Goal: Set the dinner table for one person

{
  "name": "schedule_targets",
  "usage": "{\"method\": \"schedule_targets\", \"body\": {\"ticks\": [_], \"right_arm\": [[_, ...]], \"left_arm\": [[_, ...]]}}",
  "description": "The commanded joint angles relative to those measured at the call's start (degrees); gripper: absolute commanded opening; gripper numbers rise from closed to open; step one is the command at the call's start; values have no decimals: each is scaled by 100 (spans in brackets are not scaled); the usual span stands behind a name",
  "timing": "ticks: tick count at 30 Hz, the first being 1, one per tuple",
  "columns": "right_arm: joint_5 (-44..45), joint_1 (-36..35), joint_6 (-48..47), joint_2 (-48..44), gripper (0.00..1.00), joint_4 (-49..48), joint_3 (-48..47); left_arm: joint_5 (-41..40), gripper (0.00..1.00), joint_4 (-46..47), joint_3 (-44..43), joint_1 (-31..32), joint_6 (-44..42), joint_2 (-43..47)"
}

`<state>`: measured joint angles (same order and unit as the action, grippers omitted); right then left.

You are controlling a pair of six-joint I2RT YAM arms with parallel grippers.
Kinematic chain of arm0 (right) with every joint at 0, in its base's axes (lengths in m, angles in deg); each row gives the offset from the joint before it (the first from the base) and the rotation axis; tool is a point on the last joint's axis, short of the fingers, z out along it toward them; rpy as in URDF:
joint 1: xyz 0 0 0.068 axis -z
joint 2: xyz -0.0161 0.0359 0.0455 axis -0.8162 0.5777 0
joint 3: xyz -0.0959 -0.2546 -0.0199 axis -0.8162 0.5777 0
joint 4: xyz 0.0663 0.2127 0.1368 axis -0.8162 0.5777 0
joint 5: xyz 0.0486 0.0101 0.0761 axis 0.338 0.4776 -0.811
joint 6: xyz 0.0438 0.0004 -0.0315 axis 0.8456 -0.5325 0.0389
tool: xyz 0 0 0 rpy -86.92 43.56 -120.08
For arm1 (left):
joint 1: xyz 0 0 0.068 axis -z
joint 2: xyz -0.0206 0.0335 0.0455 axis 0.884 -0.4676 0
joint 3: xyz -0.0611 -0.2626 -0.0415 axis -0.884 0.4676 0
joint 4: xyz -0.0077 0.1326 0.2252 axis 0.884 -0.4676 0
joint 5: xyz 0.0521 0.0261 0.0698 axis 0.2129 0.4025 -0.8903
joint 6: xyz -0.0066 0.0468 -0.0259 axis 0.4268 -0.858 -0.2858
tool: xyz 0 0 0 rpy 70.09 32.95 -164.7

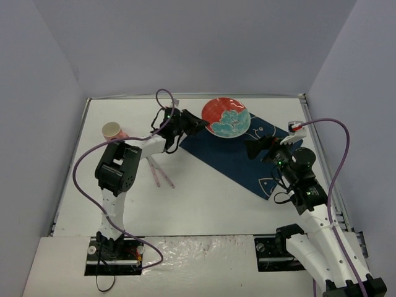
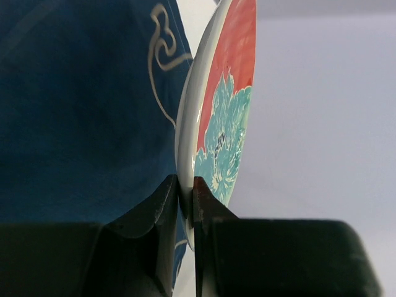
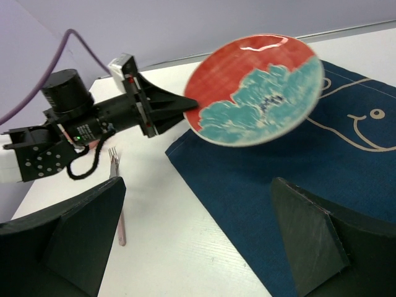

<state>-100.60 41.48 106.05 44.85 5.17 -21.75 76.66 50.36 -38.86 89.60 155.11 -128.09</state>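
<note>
Firmly, the left gripper [image 1: 201,124] pinched the rim of the red-and-teal plate [image 1: 226,117], tilted above the blue placemat [image 1: 235,162] on the white dinner table [image 1: 204,207]; the right gripper [image 1: 255,148] gaped wide nearby

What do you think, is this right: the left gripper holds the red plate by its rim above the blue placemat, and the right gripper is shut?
The right gripper is open, jaws wide apart in the right wrist view. The left gripper does hold the plate by its rim above the placemat.
</note>
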Motion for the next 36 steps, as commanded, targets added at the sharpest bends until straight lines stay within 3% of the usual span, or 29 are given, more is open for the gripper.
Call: {"method": "schedule_targets", "body": {"ticks": [1,12,36], "right_arm": [[31,-15,-121,-86,100,-278,-300],[96,-12,-184,-99,100,-153,-305],[89,-12,-228,-86,100,-56,-207]], "left_arm": [[851,0,1602,-824,350,235,225],[1039,0,1824,-766,540,201,4],[1068,0,1906,-496,331,11,-355]]}}
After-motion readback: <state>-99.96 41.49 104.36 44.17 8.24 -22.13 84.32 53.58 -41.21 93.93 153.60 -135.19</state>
